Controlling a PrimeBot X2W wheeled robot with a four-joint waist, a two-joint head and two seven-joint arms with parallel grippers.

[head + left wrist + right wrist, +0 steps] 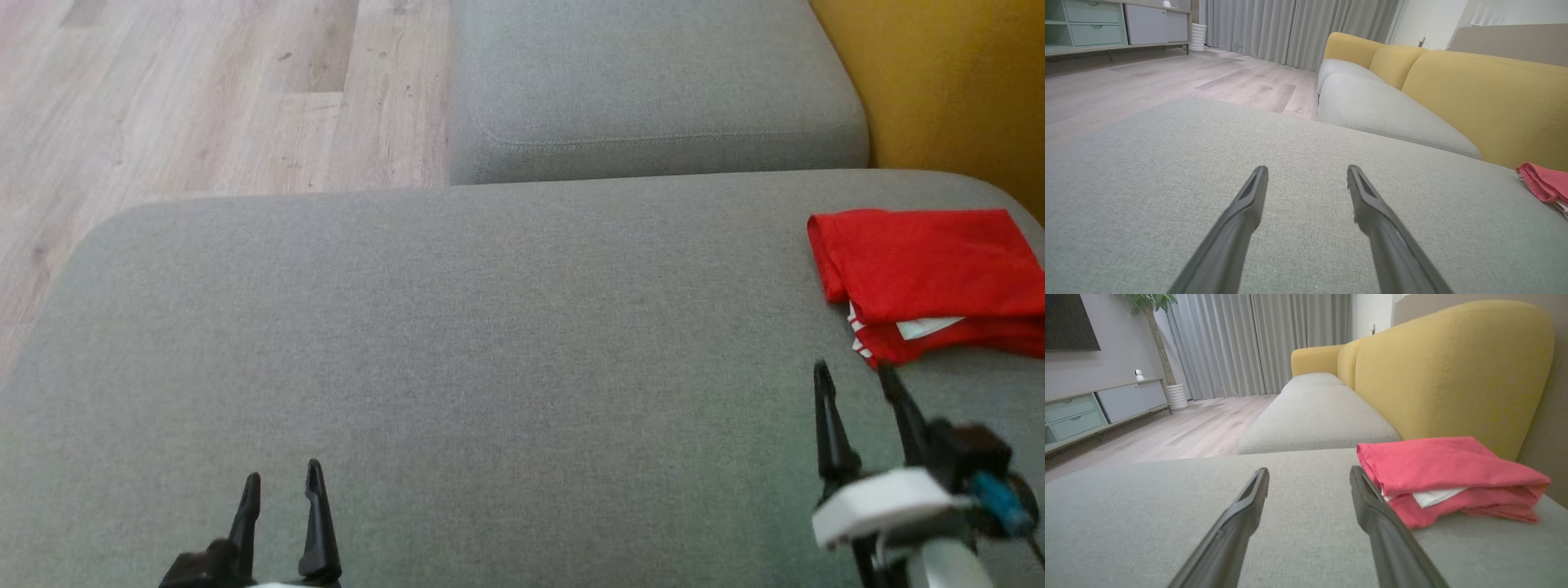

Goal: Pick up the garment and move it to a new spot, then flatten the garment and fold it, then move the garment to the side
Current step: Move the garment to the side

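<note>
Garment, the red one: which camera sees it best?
The right wrist view: the garment lies whole and close, folded, a white bit peeking out. The head view cuts it off at the right edge; the left wrist view catches just a corner.

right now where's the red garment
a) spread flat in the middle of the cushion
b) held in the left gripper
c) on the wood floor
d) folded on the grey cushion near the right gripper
d: the red garment lies folded on the grey cushion, just beyond the tips of the open right gripper, which holds nothing.
</note>
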